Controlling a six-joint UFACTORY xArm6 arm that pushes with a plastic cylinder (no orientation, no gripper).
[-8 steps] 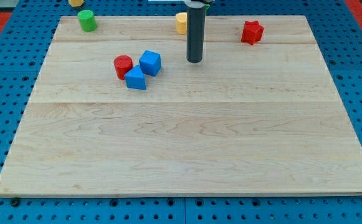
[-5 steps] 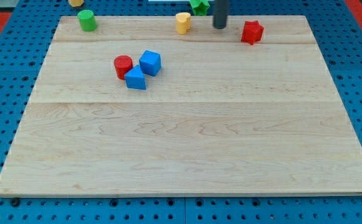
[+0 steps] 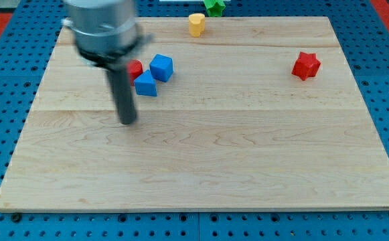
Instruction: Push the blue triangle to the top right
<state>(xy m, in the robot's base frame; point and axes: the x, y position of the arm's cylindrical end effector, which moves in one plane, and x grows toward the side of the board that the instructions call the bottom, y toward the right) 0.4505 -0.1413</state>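
Observation:
The blue triangle (image 3: pixel 146 85) lies on the wooden board (image 3: pixel 201 154) in the upper left part, touching a blue cube (image 3: pixel 161 67) above it and a red cylinder (image 3: pixel 135 69), which the rod partly hides. My tip (image 3: pixel 127 122) rests on the board just below and to the left of the blue triangle, a short gap away. The arm's blurred grey body covers the board's upper left corner.
A red star (image 3: pixel 306 65) lies at the right side of the board. A yellow block (image 3: pixel 195 24) sits at the top edge, with a green block (image 3: pixel 214 6) just beyond the board above it. Blue pegboard surrounds the board.
My tip went from the top middle to below-left of the blue triangle. The red star has shifted right and down. The green cylinder at the top left is now hidden by the arm.

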